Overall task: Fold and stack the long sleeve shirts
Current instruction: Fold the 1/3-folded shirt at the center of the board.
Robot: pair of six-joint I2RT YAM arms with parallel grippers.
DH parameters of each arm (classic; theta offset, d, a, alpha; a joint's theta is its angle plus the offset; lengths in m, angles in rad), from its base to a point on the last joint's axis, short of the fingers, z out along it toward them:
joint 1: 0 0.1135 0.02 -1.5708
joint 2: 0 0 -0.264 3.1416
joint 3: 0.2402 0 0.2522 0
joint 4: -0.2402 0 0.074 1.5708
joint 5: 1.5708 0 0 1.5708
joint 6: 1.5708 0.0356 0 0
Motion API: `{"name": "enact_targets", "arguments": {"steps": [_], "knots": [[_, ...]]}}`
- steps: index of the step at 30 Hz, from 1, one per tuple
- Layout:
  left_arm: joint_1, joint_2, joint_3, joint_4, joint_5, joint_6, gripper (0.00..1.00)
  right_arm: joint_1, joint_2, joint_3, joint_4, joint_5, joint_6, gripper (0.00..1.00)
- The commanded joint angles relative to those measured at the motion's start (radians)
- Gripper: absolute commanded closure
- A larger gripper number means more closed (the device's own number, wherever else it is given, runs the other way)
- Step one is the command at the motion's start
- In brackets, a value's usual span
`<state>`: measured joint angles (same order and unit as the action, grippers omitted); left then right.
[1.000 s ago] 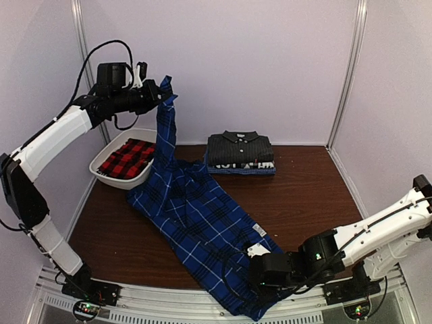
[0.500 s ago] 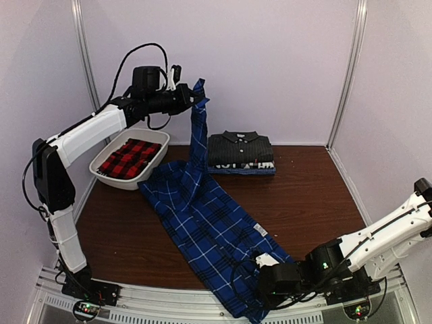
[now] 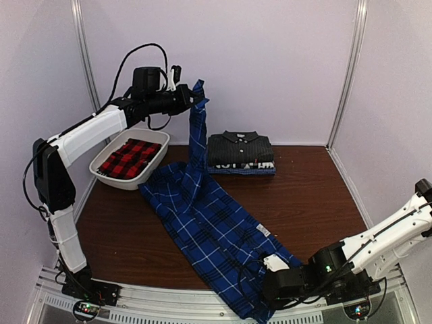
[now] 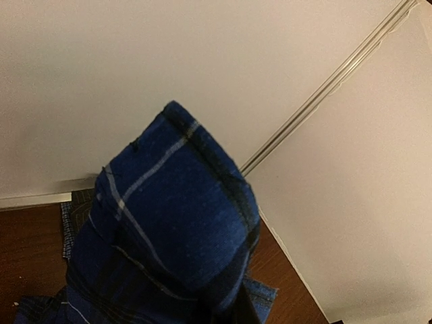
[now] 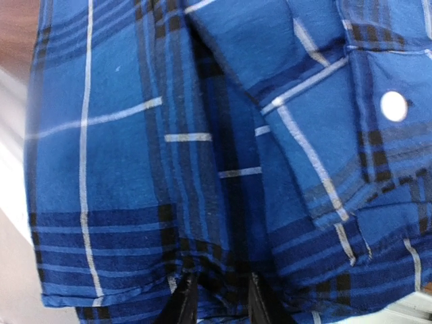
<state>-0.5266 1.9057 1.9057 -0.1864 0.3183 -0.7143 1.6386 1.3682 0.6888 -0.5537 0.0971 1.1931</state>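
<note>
The blue-and-black plaid shirt (image 3: 209,223) lies stretched diagonally over the brown table (image 3: 317,196). My left gripper (image 3: 192,100) is shut on one end of it and holds that end high near the back wall; the cloth (image 4: 175,223) covers the fingers in the left wrist view. My right gripper (image 3: 270,291) is opening at the near end at the table's front edge; its fingertips (image 5: 185,297) are at a bunched fold of plaid (image 5: 202,169). The dark charcoal striped shirt (image 3: 239,148) lies folded on top of a stack at the back. The red-and-black plaid shirt (image 3: 128,157) lies in the white tub (image 3: 152,136).
The white tub stands at the back left against the wall. The folded stack (image 3: 241,165) has another folded garment under the charcoal shirt. Enclosure walls and metal posts (image 3: 347,74) close in the back and sides. A metal rail (image 3: 169,300) runs along the front edge.
Over the second, my left gripper swung right with the shirt's end. My right gripper pulled the near end toward the front edge, stretching the cloth straighter.
</note>
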Motion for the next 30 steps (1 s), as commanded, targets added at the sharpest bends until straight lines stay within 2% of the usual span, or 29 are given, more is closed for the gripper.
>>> {"name": "enact_targets", "arguments": {"steps": [1,6,8,13,17,22,25,30], "knots": [[-0.012,-0.014,-0.027,0.050,0.027,0.038,1.00,0.003,-0.071,0.079,-0.091,0.119,0.014,0.61],[-0.052,-0.036,-0.093,0.055,0.021,0.064,1.00,-0.072,-0.180,0.152,-0.148,0.234,-0.044,0.44],[-0.077,-0.037,-0.124,0.054,0.021,0.082,1.00,-0.136,-0.224,0.172,-0.114,0.253,-0.119,0.37],[-0.134,-0.070,-0.253,0.067,-0.003,0.095,1.00,-0.357,-0.295,0.255,0.023,0.253,-0.336,0.26],[-0.176,-0.109,-0.366,0.104,-0.028,0.088,1.00,-0.590,-0.264,0.296,0.163,0.104,-0.497,0.21],[-0.227,-0.144,-0.497,0.153,-0.041,0.087,1.00,-0.800,-0.119,0.354,0.305,-0.123,-0.568,0.18],[-0.241,-0.153,-0.560,0.178,-0.035,0.080,1.00,-0.875,-0.028,0.375,0.444,-0.275,-0.549,0.14],[-0.251,-0.156,-0.619,0.246,-0.006,0.075,1.00,-0.900,0.100,0.420,0.593,-0.364,-0.499,0.09]]}}
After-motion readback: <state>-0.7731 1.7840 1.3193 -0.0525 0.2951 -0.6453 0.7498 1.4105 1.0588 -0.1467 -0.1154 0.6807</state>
